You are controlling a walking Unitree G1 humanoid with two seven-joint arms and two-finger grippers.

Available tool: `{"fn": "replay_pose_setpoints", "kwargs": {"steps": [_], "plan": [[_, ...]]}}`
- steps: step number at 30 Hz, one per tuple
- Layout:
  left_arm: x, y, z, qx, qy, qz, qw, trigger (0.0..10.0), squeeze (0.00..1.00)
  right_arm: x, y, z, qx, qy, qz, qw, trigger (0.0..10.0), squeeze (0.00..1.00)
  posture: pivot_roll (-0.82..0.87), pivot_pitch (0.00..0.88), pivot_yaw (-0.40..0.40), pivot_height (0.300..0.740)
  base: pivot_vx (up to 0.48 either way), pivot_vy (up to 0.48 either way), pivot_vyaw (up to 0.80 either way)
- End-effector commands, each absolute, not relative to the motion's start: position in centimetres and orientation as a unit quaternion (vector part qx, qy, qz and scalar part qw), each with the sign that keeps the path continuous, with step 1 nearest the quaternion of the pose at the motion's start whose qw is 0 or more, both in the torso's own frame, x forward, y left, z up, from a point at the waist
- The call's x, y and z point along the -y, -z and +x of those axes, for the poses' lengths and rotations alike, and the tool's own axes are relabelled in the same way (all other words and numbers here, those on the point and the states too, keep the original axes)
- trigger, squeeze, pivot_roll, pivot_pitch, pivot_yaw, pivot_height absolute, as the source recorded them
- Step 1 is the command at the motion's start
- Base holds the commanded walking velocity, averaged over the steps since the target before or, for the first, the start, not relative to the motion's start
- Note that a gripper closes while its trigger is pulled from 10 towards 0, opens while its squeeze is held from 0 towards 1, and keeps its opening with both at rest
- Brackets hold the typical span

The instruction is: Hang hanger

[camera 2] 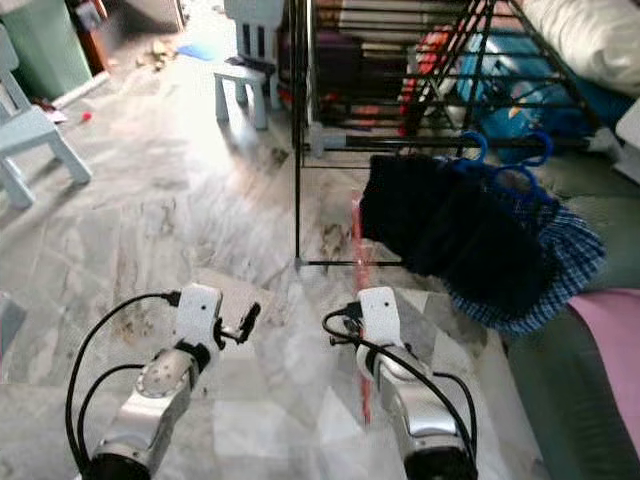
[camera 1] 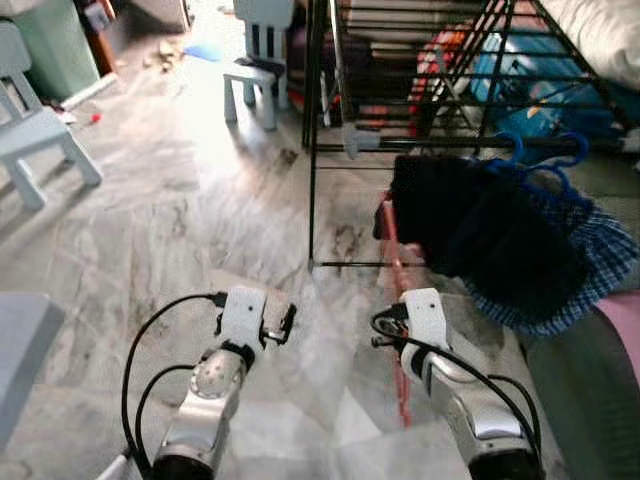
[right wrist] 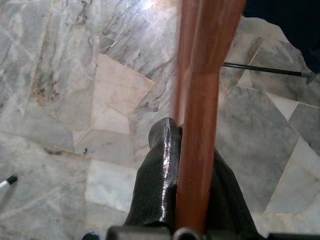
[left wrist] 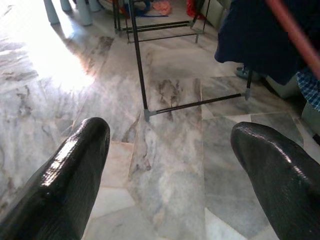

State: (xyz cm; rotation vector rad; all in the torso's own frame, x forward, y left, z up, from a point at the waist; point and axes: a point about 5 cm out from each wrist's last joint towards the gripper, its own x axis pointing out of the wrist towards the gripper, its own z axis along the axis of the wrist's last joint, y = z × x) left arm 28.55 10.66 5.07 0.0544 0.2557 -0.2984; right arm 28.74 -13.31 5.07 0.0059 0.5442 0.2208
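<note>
Currently, at far left, a pale blue-grey wooden child's chair (camera 1: 35, 130) stands on the grey-veined marble tile floor (camera 1: 180, 230), and a second white child's chair (camera 1: 262, 60) stands farther back, near the top centre.

Left gripper (camera 1: 278, 325): held low over the floor, its two black fingers (left wrist: 70, 175) well apart with nothing between them. Black cables loop from the silver left forearm.

Ahead of both arms stands a black metal-tube drying rack (camera 1: 315, 150), its thin upright and bottom crossbar resting on the floor and its upper rails running back toward the right.

Right gripper (right wrist: 192, 165): fingers closed on a pink plastic hanger (clamped tightly in the wrist view, where it runs along the fingers). The hanger rises from the gripper up to a dark navy garment (camera 1: 470, 225), which hangs at the rack's right side, above the floor.

Beside and partly under the navy garment lies a blue-and-white checked cloth (camera 1: 590, 265). Blue plastic hanger hooks (camera 1: 545, 160) show just above these clothes; whether they rest on a rack rail cannot be determined. A pink fabric edge (camera 1: 620, 320) sits at far right.
</note>
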Motion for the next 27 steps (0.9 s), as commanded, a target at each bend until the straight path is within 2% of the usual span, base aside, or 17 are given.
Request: {"fn": "replay_pose_setpoints", "kwargs": {"steps": [1, 8, 27], "plan": [[-9.92, -4.92, 28.38, -0.129, 0.162, 0.031, 0.978, 10.0, 0.00, 14.12, -5.02, 28.73, -0.271, -0.097, -0.002, 0.958, 10.0, 0.00, 0.00, 0.105, -0.028, 0.740, 0.394, 0.274, 0.00], [-9.77, -4.82, 28.23, -0.129, 0.166, 0.035, 0.977, 10.0, 0.00, 14.62, -5.33, 29.13, -0.261, -0.073, 0.002, 0.963, 10.0, 0.00, 0.00, 0.108, -0.028, 0.740, 0.473, 0.000, 0.00], [-9.60, -4.62, 28.09, -0.133, 0.162, 0.038, 0.977, 10.0, 0.00, 14.64, -5.27, 28.97, -0.262, -0.077, -0.010, 0.962, 10.0, 0.00, -0.01, 0.115, -0.032, 0.740, 0.467, 0.000, 0.00]]}}
